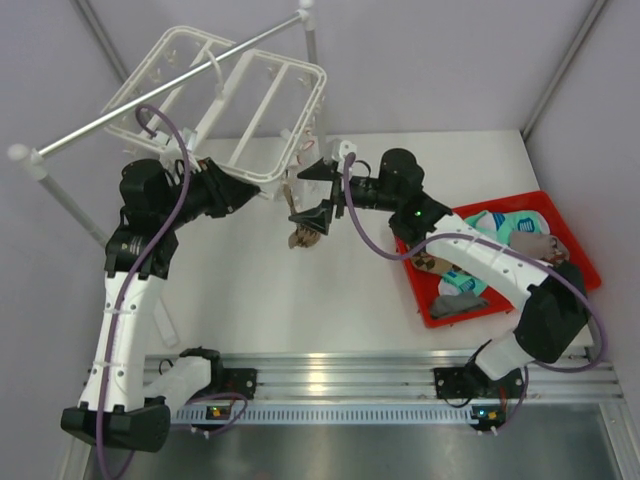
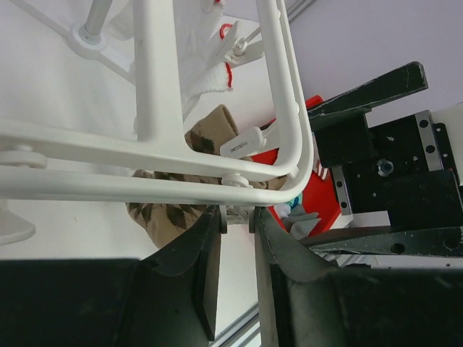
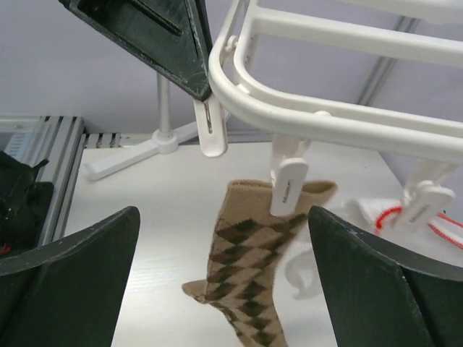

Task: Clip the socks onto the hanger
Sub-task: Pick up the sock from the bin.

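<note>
**Checkered sock pinned to the hanger, left gripper on the frame**

A brown-and-tan checkered sock (image 3: 246,289) was seen hanging toe-down from a clip (image 3: 288,184) on the near rim of the white hanger (image 3: 325,119), with its cuff pinched in the clip's mouth. Just beside it on the same rim, a white sock (image 2: 210,76) with red trim was held by another clip. The frame itself was hung, tilted, from a long grey rail (image 1: 70,128) above the far left of the table (image 1: 260,290).

The near corner of the frame was gripped by the left gripper (image 2: 236,215). Its fingers were drawn close together around a small white fitting under the rim, right next to the clip holding the checkered sock. Whether that fitting was a clip or part of the frame could not be told.

The right gripper (image 1: 318,193) was held at the level of the hanging sock with its fingers spread wide. The sock was framed between them and touched by neither.

Well to the right, a red tray (image 1: 580,245) lay on the table, and in it a teal sock (image 1: 515,225), a grey sock (image 1: 462,300) and further checkered ones were heaped.
</note>
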{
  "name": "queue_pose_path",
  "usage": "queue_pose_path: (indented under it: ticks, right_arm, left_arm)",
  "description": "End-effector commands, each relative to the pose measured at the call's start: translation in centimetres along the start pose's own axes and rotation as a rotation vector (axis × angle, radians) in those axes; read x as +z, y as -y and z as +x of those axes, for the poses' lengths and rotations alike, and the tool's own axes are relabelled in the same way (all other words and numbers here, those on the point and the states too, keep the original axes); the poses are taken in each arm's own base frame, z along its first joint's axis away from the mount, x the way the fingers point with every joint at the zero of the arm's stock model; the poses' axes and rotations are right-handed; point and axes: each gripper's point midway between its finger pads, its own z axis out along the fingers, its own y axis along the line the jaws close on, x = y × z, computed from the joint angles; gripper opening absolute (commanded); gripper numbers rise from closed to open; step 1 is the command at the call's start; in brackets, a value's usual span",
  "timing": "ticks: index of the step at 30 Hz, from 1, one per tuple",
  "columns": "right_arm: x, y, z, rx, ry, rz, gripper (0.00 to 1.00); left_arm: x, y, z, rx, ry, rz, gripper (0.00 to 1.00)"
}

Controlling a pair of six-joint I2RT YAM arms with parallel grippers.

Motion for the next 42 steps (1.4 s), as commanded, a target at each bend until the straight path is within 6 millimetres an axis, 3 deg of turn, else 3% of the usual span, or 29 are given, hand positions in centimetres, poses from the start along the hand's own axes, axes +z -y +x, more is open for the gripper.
queue_pose_path:
  ticks: [1,3,4,5,7,8,11,12,14,15,18,22,24,30,42]
  right_arm:
    - [-2.5,-0.9,-2.5,0.007,-0.003,-0.054,1.0]
    - [-4.3,-0.5,-1.2,0.054,-0.081,-0.044,1.0]
    - [-5.3,-0.5,-1.6,0.048,-0.085,-0.034,1.0]
    - [-6.8,0.1,0.3,0.098,-0.151,0.005,1.0]
    - [-8.9,0.7,1.2,0.077,-0.215,0.064,1.0]
    - [-10.4,0.4,2.9,0.113,-0.285,0.068,1.0]
    - [-14.9,1.9,5.2,0.079,-0.386,0.109,1.0]
    - [-17.8,2.8,7.0,0.133,-0.454,0.155,1.0]
    - [-20.7,4.1,9.2,0.132,-0.532,0.208,1.0]
    - [-23.2,5.3,10.6,0.172,-0.577,0.274,0.98]
    - [-26.7,6.7,14.1,0.233,-0.648,0.341,0.89]
    - [-27.7,7.4,18.8,0.403,-0.66,0.349,0.67]
    - [-27.3,8.1,20.0,0.434,-0.635,0.358,0.62]
    - [-26.8,10.1,24.3,0.527,-0.603,0.416,0.58]
    - [-26.7,7.7,29.6,0.683,-0.626,0.376,0.55]
  left_arm:
    - [-0.4,1.8,-1.6,-0.014,0.034,0.049,0.0]
    - [-0.4,1.9,-1.7,-0.014,0.038,0.051,0.0]
    - [-0.4,1.9,-1.7,-0.014,0.038,0.055,0.0]
    - [-0.3,1.8,-1.6,-0.013,0.037,0.056,0.0]
    - [-0.3,1.9,-1.5,-0.005,0.036,0.062,0.0]
    - [-0.3,1.9,-1.4,-0.002,0.035,0.065,0.0]
    - [-0.2,1.8,-1.2,-0.001,0.035,0.073,0.0]
    - [-0.2,1.8,-1.2,-0.003,0.035,0.075,0.0]
    - [-0.2,1.8,-1.1,-0.002,0.036,0.073,0.0]
    - [-0.2,1.8,-1.1,0.0,0.037,0.076,0.0]
    - [-0.1,1.7,-1.2,0.001,0.035,0.076,0.0]
    - [0.3,1.6,-1.2,-0.007,0.032,0.082,0.0]
    - [0.4,1.5,-1.3,-0.004,0.035,0.078,0.0]
    - [0.5,1.1,-1.3,0.015,0.038,0.065,0.0]
    - [0.7,0.7,-1.3,0.026,0.03,0.05,0.0]
